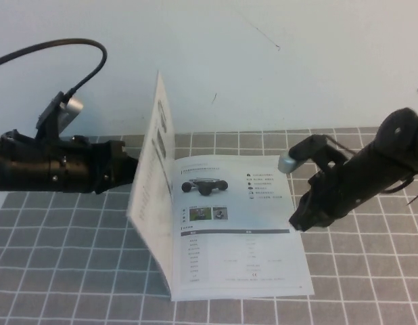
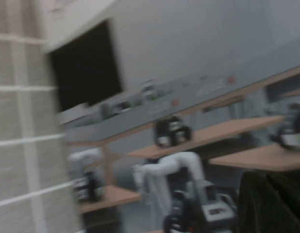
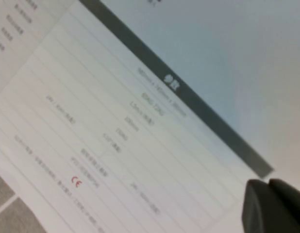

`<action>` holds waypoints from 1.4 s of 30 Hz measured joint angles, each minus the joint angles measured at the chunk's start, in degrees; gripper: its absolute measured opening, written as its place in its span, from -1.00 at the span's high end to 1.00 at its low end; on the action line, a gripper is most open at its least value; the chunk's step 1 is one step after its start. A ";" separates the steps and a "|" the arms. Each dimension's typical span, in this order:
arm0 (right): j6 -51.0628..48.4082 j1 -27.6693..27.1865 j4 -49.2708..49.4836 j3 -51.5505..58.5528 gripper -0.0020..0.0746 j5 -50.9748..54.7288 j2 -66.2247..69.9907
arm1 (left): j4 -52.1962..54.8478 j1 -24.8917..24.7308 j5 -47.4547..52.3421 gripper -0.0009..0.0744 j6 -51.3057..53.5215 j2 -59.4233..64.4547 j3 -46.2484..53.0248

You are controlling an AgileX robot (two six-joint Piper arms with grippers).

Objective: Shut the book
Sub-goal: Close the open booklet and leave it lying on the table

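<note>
1. My left arm (image 1: 53,166) lies nearly level across the left side of the mat (image 1: 371,271), reaching rightward. The left gripper (image 1: 130,172) is at the back of the raised leaf (image 1: 153,177), at about mid-height. The leaf covers its tip, so I cannot tell if the claw is apart or together.
2. My right arm (image 1: 378,166) slants down from the right edge. The right gripper (image 1: 302,218) sits low at the outer edge of the flat page (image 1: 239,237), about halfway along it. It reads as one dark lump; I cannot tell its state either.
3. The book (image 1: 229,223) lies mid-table, open. Its long axis runs from near me away toward the wall, with the printed text upright from my side. The right page lies flat on the mat, while the left leaf stands steeply and leans a little leftward.
4. The left wrist view is blurred and shows only a strip of mat (image 2: 19,121) and a printed photo of a room with shelves on the back of the leaf.
5. The right wrist view is filled by the page's table (image 3: 116,126), a dark tip at the corner and a bit of mat (image 3: 9,213).
6. The leaf hides the mat behind it.
</note>
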 joint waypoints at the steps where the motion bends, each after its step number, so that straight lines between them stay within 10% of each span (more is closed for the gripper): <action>1: 0.56 -0.26 -1.69 0.00 0.95 0.12 -1.51 | -1.22 -0.62 0.39 0.98 0.96 0.00 0.00; 16: 3.20 -1.73 -0.48 -1.16 0.95 6.87 -27.08 | 6.38 -17.94 -13.65 0.98 3.34 -0.36 0.05; 29: 11.97 -1.73 -19.43 1.45 0.95 15.74 -31.84 | 54.78 -5.39 -11.80 0.98 -30.48 -22.56 0.05; 42: 35.54 -1.73 -48.24 16.40 0.95 17.35 -59.87 | 65.41 -0.41 -15.10 0.98 -40.02 -52.27 7.42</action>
